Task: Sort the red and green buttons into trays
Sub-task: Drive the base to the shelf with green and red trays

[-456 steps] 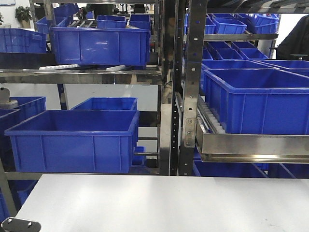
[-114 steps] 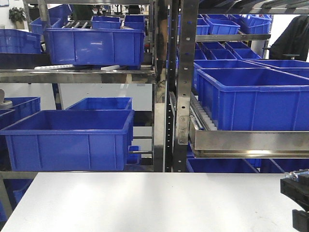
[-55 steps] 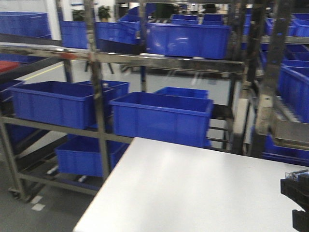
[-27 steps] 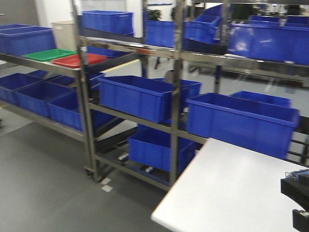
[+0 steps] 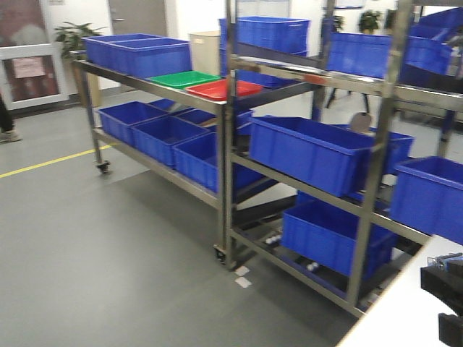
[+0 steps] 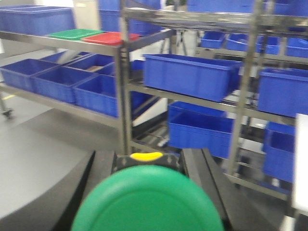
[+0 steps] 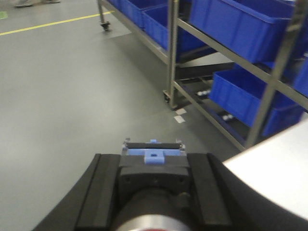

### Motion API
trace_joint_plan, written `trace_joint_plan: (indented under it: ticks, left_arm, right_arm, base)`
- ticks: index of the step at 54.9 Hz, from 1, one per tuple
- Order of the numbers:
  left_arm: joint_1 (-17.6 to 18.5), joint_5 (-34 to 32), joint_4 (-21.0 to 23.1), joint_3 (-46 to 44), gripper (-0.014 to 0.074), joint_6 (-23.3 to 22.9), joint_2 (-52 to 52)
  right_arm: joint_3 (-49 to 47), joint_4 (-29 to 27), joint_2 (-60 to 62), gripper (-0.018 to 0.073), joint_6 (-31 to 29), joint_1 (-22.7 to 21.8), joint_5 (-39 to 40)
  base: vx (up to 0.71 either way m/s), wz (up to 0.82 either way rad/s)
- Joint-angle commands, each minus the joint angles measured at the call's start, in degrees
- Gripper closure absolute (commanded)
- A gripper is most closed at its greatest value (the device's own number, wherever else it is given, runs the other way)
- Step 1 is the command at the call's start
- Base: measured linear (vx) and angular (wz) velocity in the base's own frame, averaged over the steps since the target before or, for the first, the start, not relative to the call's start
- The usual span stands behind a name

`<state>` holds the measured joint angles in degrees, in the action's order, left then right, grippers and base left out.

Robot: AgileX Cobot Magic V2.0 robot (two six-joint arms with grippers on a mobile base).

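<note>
Two loads could jolt loose: left gripper (image 6: pixel 148 159) clamps green button (image 6: pixel 147 202), right gripper (image 7: pixel 153 159) red button (image 7: pixel 153 174), trays (image 5: pixel 221 89) at 11 o'clock.

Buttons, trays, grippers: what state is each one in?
left gripper: shut on the green button.
right gripper: shut on the red button.
green button: held, not in a tray.
red button: held, not in a tray.
green tray: on the rack, top shelf, looks empty.
red tray: beside the green tray, looks empty.
</note>
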<state>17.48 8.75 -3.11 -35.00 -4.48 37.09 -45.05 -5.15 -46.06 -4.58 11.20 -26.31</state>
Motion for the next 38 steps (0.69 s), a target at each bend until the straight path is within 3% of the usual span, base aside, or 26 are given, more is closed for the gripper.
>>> trace_joint_plan:
  ticks: [1,38]
  left_arm:
    - [0.5,-5.1,0.5,-1.6,0.0596,-0.5,-0.2]
    - [0.5,-5.1,0.5,-1.6,0.0596,-0.5,-0.2]
  right_arm:
    - [-1.8,0.0,0.5,0.0568,-0.1,0.1,4.9]
    - [-1.8,0.0,0.5,0.0568,-0.1,0.1,4.8]
  base:
    - [0.12,0.47]
    - [0.19,0.51]
